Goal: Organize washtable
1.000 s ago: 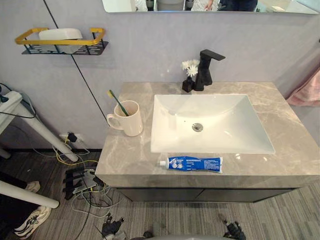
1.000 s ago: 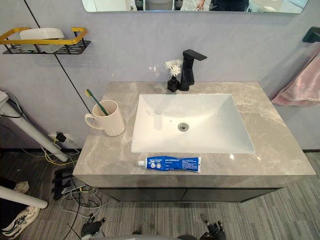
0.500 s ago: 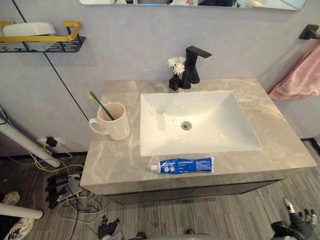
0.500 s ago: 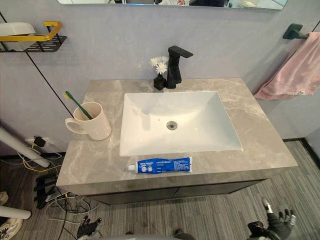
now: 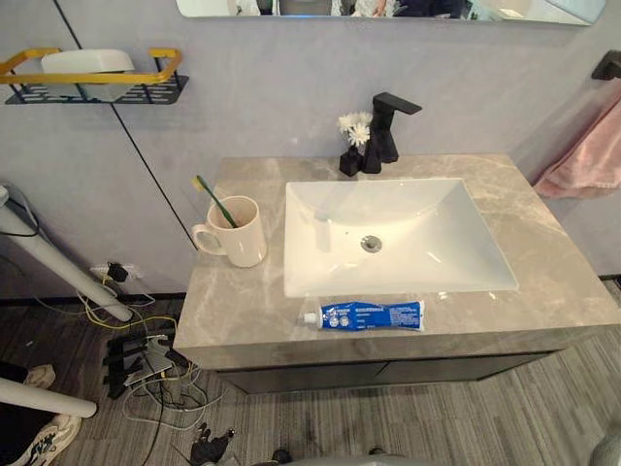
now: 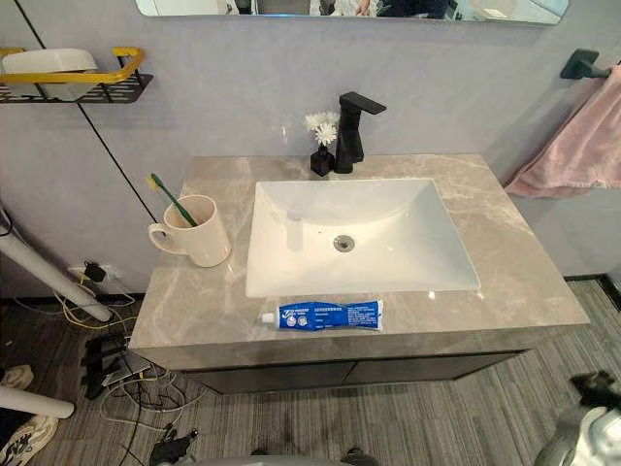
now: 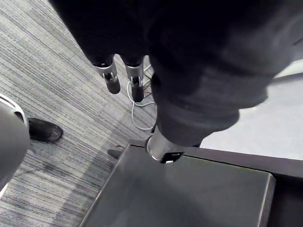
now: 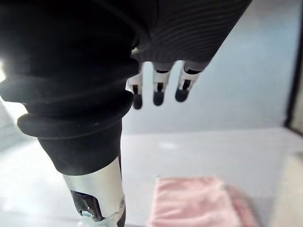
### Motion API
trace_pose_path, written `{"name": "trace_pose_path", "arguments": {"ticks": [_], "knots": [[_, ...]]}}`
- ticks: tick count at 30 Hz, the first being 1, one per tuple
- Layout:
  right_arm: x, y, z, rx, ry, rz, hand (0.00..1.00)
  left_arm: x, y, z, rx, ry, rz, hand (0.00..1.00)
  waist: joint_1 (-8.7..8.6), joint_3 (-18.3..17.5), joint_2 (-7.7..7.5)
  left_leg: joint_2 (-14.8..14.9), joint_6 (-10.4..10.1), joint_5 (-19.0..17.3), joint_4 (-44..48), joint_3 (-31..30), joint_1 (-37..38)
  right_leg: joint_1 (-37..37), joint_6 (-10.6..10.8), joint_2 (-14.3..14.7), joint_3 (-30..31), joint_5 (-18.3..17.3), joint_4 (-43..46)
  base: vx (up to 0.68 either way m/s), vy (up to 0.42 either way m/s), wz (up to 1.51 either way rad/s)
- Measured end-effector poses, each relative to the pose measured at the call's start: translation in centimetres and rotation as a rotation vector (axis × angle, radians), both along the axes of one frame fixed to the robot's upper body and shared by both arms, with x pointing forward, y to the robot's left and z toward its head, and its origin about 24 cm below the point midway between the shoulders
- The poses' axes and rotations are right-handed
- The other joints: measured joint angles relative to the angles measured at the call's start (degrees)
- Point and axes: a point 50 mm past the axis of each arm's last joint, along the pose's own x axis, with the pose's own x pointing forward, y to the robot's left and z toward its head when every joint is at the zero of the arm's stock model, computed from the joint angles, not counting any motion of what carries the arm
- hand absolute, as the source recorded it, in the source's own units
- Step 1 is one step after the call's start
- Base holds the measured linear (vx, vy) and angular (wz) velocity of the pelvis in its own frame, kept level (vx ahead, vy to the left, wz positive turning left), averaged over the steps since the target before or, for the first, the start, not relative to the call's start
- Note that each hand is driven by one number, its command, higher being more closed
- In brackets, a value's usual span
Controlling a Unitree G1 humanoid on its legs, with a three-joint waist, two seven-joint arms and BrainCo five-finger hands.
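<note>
One white sink is set into the marble counter, and everything else is placed from it. One blue toothpaste tube lies flat on the counter strip in front of the sink, just beside the basin's front rim, its cap end towards the sink's left corner. One cream mug stands upright to the left of the sink, near its rim but apart from it, and one green toothbrush leans inside it with the head up and tilted away from the sink. Behind the sink stands one black faucet, and touching its left side one small black vase of white flowers. On the wall well to the left of the sink hangs one black shelf with a yellow rail, carrying one white soap dish. One pink towel hangs to the right of the sink.

The left hand hangs low over the floor below the sink's cabinet front, fingers straight and grasping nothing. The right hand is off to the sink's right near the towel, fingers relaxed and empty.
</note>
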Motion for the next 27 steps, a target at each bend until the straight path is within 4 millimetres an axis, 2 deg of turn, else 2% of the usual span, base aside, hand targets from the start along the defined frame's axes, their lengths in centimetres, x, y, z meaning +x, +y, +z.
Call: {"name": "trace_pose_path", "arguments": {"ticks": [1,4,9,13,18,27], "knots": [[1.0,0.6,1.7,-0.097,0.021,0.071,0.00,0.0,0.1,0.0,0.001,-0.003,-0.007,0.00,-0.01,-0.3,0.19,0.0,0.0,0.0,0.0,-0.1,-0.1,-0.1,0.0,0.0,-0.1,0.0,0.0,0.00,0.000,0.00],[2.9,2.6,4.4,-0.286,0.080,0.251,0.00,0.1,0.1,0.1,-0.005,-0.014,-0.020,0.00,-0.02,-0.5,-0.55,-0.1,0.0,0.0,0.0,-0.4,-0.2,-0.1,0.0,0.1,-0.7,0.0,0.3,0.00,-0.031,0.06],[5.1,5.0,5.4,-0.443,0.200,0.488,0.00,0.2,0.0,0.1,-0.025,-0.029,-0.037,0.00,-0.06,-0.7,-1.18,-0.5,0.0,0.0,0.0,-0.9,-0.2,-0.1,0.0,-0.3,-1.3,0.0,0.7,-0.01,-0.017,0.05],[6.9,7.4,4.6,-0.536,0.352,0.722,0.00,0.1,0.0,0.0,-0.038,-0.037,-0.041,0.00,-0.16,-0.7,-1.55,-0.8,0.1,0.1,0.0,-1.0,-0.4,-0.2,0.0,-0.6,-1.5,0.0,0.7,-0.01,-0.005,0.01],[7.5,9.0,3.6,-0.595,0.506,0.935,0.00,0.0,0.0,0.0,-0.054,-0.052,-0.049,0.00,-0.25,-0.7,-1.71,-0.8,0.6,0.4,0.0,-1.5,-1.2,-0.7,0.0,-0.8,-2.3,0.0,0.8,-0.02,-0.024,0.04],[7.7,11.1,0.3,-0.576,0.657,1.127,0.00,0.2,0.0,0.0,-0.066,-0.060,-0.089,0.00,-0.34,-0.7,-2.12,-1.0,0.7,0.5,0.0,-1.5,-1.4,-1.0,0.2,-1.2,-2.6,0.1,0.9,0.00,0.000,0.00]]}}
